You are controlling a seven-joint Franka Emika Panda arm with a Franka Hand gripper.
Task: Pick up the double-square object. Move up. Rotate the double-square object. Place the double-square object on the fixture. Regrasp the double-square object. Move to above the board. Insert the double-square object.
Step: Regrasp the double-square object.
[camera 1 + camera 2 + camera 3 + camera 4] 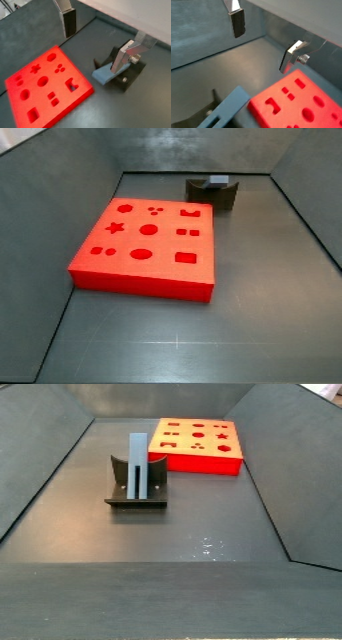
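The gripper is hanging open and empty: in both wrist views its two fingers are standing wide apart, one near the top of the frame and the other toward the right, with nothing between the pads. It is sitting above the floor, clear of the pieces, and neither side view is showing the arm at all.

The peg is leaning upright in the fixture, left of centre in a side view, its lower end seated in the fixture. Parked like this, it is probably waiting to be taken again from a new angle, so the regrasp looks like the step in hand.

The board is lying flat just beside the fixture, its cut-outs facing up and unfilled, so insertion is not yet done.
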